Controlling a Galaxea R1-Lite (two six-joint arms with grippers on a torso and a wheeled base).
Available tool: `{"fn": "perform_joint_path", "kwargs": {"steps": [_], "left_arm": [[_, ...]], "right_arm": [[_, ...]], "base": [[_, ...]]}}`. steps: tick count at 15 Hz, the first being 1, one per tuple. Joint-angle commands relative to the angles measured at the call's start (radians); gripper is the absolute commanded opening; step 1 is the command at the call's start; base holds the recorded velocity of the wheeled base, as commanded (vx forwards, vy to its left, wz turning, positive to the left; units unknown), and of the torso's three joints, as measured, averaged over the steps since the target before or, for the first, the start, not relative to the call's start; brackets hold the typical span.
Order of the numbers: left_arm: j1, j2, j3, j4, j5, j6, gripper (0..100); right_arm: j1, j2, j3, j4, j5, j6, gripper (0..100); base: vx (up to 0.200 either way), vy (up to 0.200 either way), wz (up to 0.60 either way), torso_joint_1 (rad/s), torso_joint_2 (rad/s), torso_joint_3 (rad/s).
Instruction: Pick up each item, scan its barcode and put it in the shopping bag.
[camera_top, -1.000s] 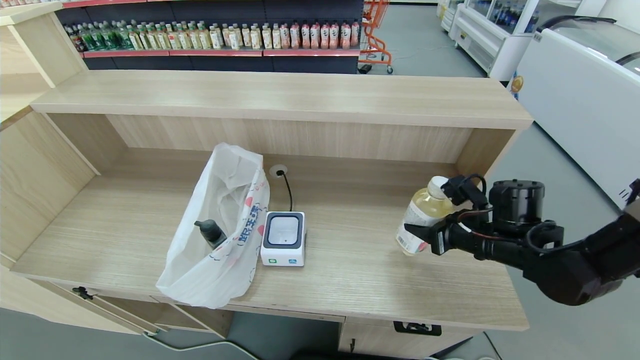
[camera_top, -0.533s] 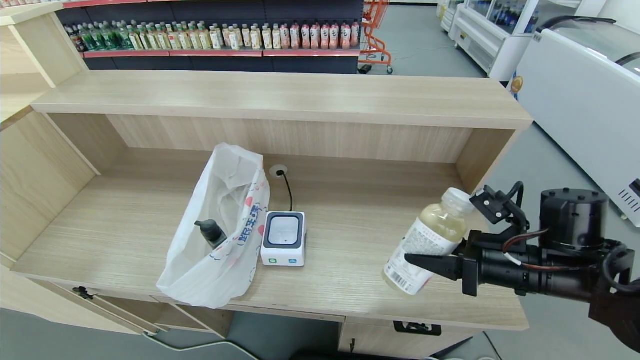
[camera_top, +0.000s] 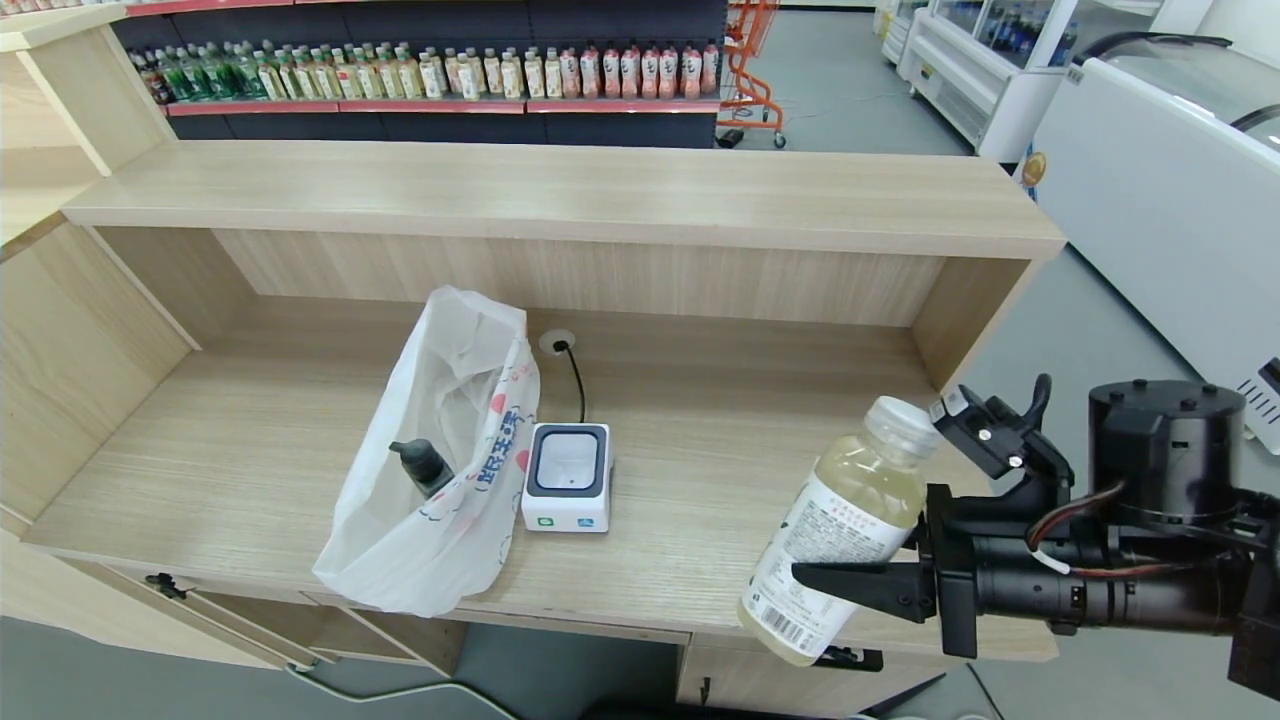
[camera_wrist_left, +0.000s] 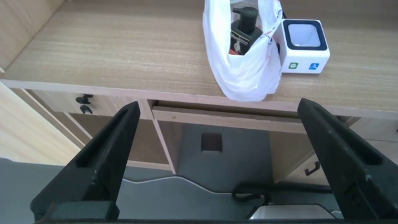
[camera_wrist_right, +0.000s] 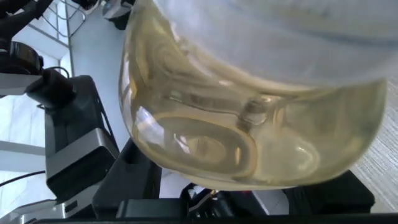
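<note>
A clear bottle of pale yellow drink (camera_top: 840, 530) with a white cap and a barcode near its base hangs tilted above the counter's front right edge, cap away from me. My right gripper (camera_top: 850, 580) is shut on the bottle (camera_wrist_right: 249, 99). The white shopping bag (camera_top: 440, 460) stands open at the counter's left centre with a dark pump bottle (camera_top: 422, 466) inside; both also appear as the bag (camera_wrist_left: 244, 59) and the pump bottle (camera_wrist_left: 242, 34) from the left wrist. The white barcode scanner (camera_top: 566, 476) sits just right of the bag. My left gripper (camera_wrist_left: 224, 162) is open, above and in front of the counter's front edge.
The wooden counter (camera_top: 700, 450) has a raised back ledge (camera_top: 560, 190) and side walls. A black cable (camera_top: 578, 385) runs from the scanner to a hole at the back. Drawers (camera_wrist_left: 211, 143) sit under the counter front. A white freezer (camera_top: 1170, 190) stands at the right.
My right gripper has carried the bottle up and toward me, from above the right of the counter to its front edge. The bottle has tilted further. Bag and scanner are unmoved.
</note>
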Motion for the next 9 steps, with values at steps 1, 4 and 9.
{"fn": "perform_joint_path", "kwargs": {"steps": [1,4,9], "left_arm": [[0.000,0.000,0.000,0.000,0.000,0.000,100],[0.000,0.000,0.000,0.000,0.000,0.000,100],[0.000,0.000,0.000,0.000,0.000,0.000,100]], "right_arm": [[0.010,-0.014,-0.003,0.002,0.017,0.002,0],[0.012,-0.031,-0.006,0.065,0.078,-0.009,0],[0.035,-0.031,-0.014,0.078,0.101,-0.004,0]], "base": [[0.000,0.000,0.00,0.000,0.00,0.000],[0.000,0.000,0.00,0.000,0.00,0.000],[0.000,0.000,0.00,0.000,0.00,0.000]]}}
